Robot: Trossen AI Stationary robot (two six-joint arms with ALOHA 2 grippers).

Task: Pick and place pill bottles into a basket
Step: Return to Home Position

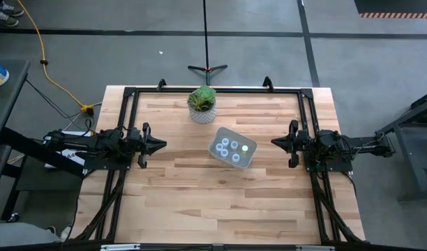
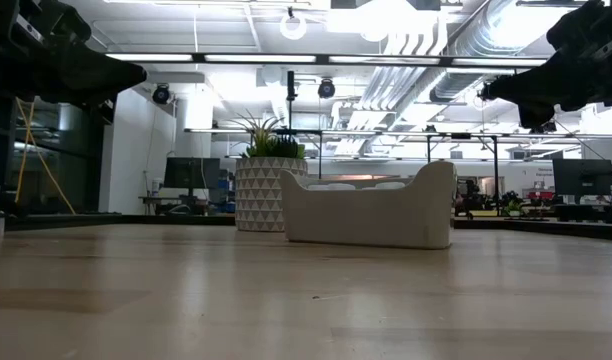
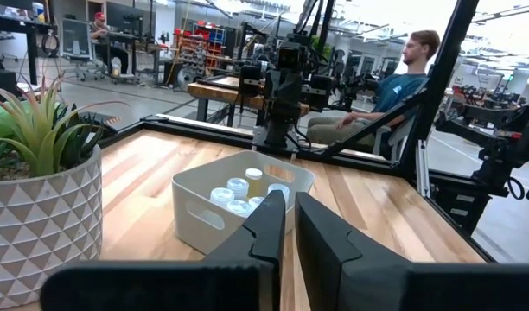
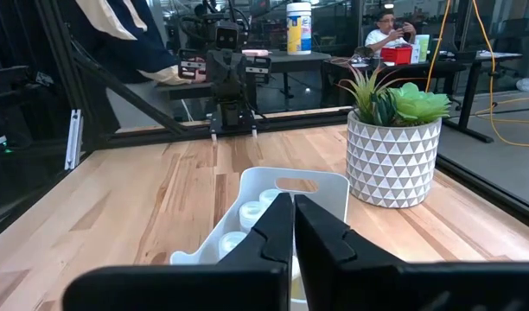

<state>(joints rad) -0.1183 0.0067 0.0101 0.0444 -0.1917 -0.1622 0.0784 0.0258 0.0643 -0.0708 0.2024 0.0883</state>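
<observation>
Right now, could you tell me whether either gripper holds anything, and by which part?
Nothing is held: the left gripper is partly open and the right gripper shut, both empty; the pill bottles stand in the basket.

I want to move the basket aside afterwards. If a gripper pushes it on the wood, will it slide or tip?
Probably slide: the basket is low and wide, flat on the smooth table. It looks like thin plastic, so likely light. The pill bottles stand loose inside and might topple.

No readable text, brand, number or sign anywhere. Label on the canister [image 4: 298, 26] on the far desk [image 4: 334, 55] too small to make out.
</observation>
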